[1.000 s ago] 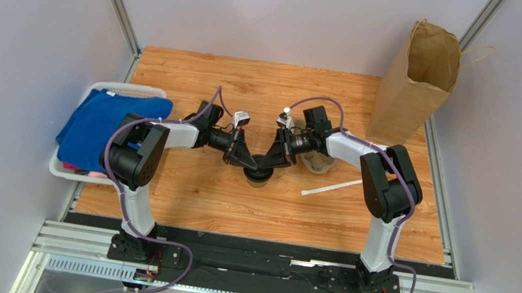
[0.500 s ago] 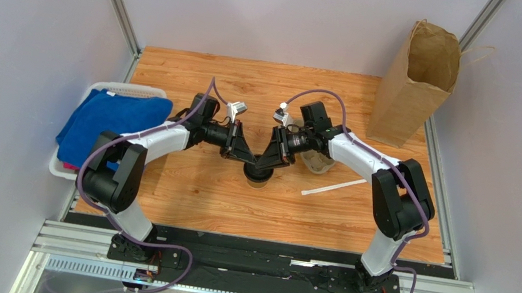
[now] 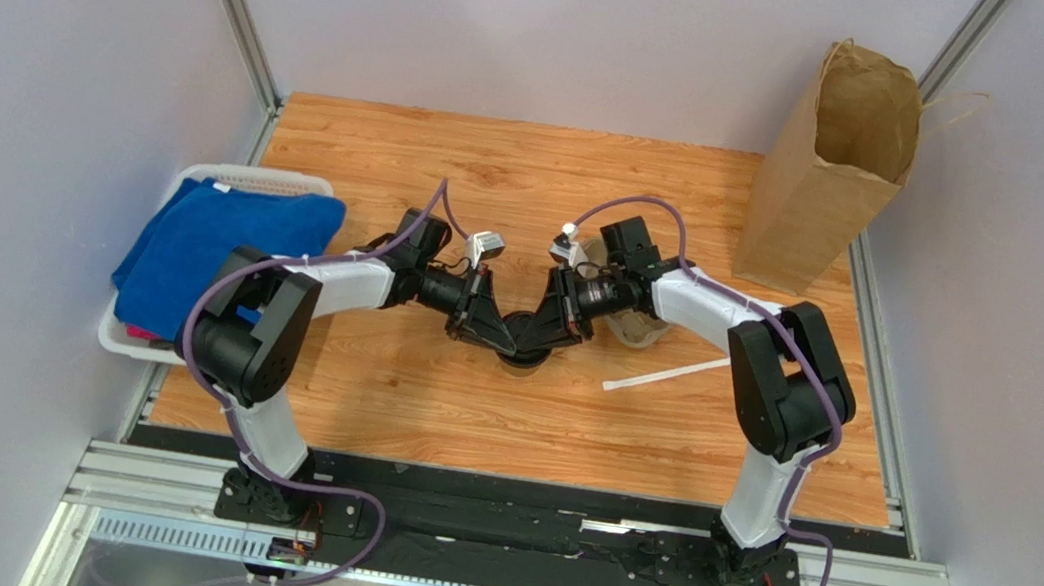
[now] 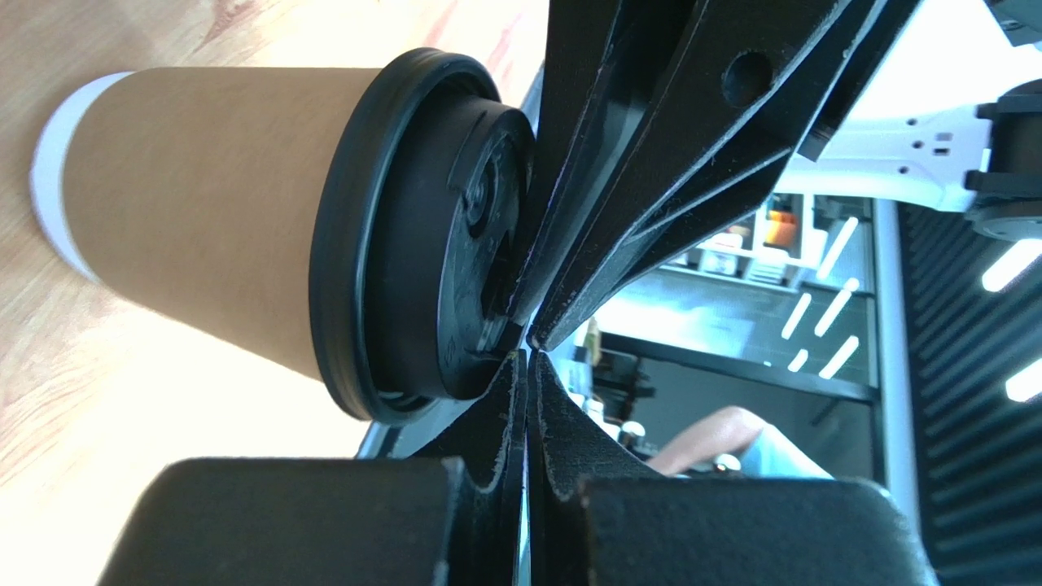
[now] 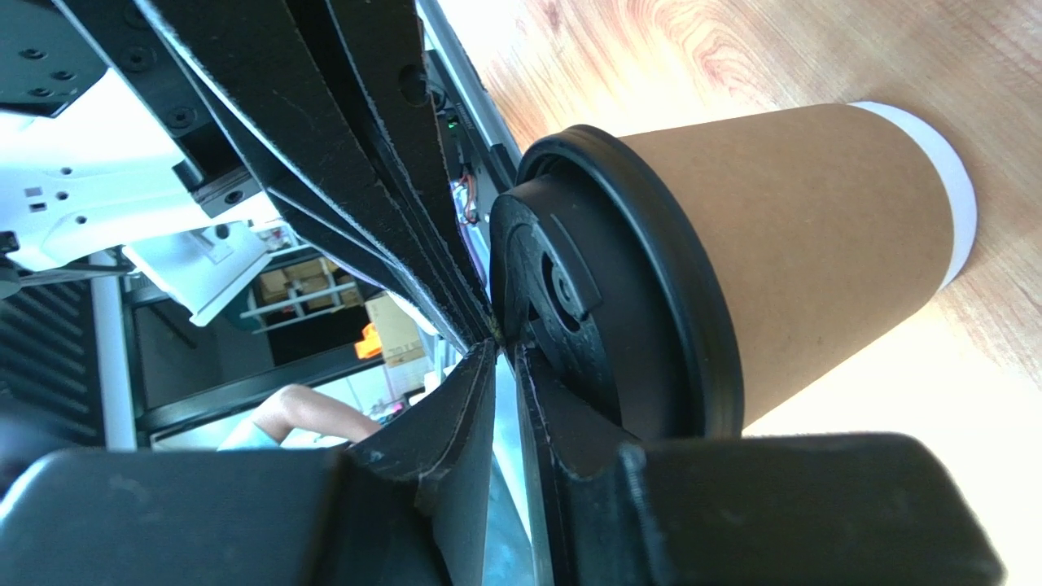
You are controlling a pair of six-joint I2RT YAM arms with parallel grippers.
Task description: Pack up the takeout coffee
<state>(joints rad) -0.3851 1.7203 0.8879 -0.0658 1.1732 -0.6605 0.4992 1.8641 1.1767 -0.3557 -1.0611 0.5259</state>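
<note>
**Seat the lid squarely before the coffee travels**

At the left edge of the desk (image 3: pixel 363 401) a white basket (image 3: pixel 253 176) of blue cloth (image 3: pixel 216 246) sits out of play. The left fingers (image 4: pixel 508 397) are clenched on nothing, and their tips rest against the black lid (image 4: pixel 422 232) of the takeout coffee (image 4: pixel 208 202). The cup stands upright near the middle of the desk, a little toward the near edge. The right fingers (image 5: pixel 471 385), slightly open and empty, meet them over the same lid (the two sets of tips nearly touch).

This reads as pressing the lid home. To do it well, push straight down and evenly from both sides, so the cup neither tips nor creases. Favour the rim over the centre, since I cannot tell whether it has snapped on all round.

Right of the cup lie the pulp tray (image 3: pixel 637 331) and a white straw (image 3: pixel 661 375). The paper bag (image 3: pixel 835 153) stands at the far right corner.
</note>
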